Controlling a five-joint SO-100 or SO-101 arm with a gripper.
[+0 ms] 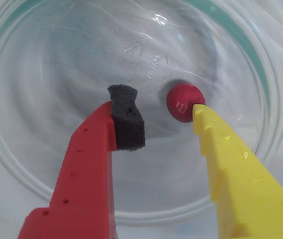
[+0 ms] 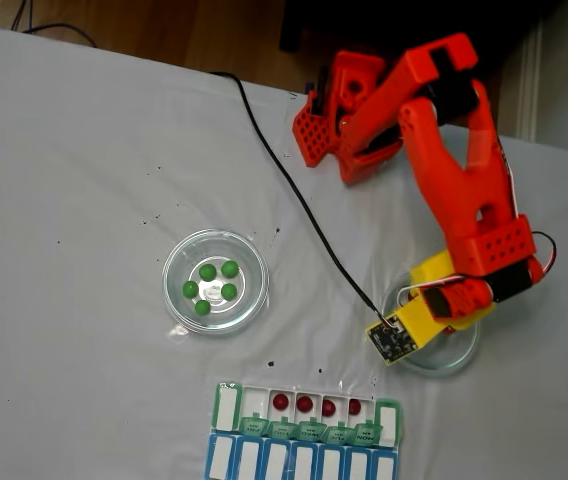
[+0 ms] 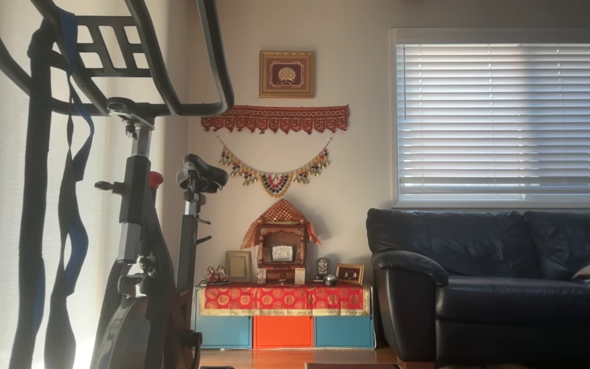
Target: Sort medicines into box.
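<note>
Red, and glossy as a sweet, the last small round dark red pill (image 1: 184,102) lies on the floor of a round clear glass dish (image 1: 27,164) in the wrist view, a little to three o'clock of the dish's centre. The gripper (image 1: 164,122) is spread wide and holds nothing: its red finger with a black foam pad (image 1: 127,119) stands well to nine o'clock of the pill, while the tip of the yellow finger (image 1: 200,110) touches or nearly touches the pill's four o'clock edge.

In the fixed view, the orange arm (image 2: 464,190) reaches down from twelve o'clock over that dish (image 2: 461,358), hiding its contents. At nine o'clock of it, well apart, a second round clear dish (image 2: 182,262) holds five glossy green round pills (image 2: 208,272). At six o'clock the long green translucent pill organizer (image 2: 222,408) lies against a blue row with white lids (image 2: 304,462); four dark red pills (image 2: 316,404) sit one to a compartment.

The other view shows a living room: an exercise bike (image 3: 141,215), a dark leather sofa (image 3: 505,277) and a small shrine (image 3: 280,246).

The pill looks light, hard and slick; on smooth glass it would likely roll or squirt away. The best hold is probably across its widest part, the foam pad brought in opposite the yellow tip, closing gently.
</note>
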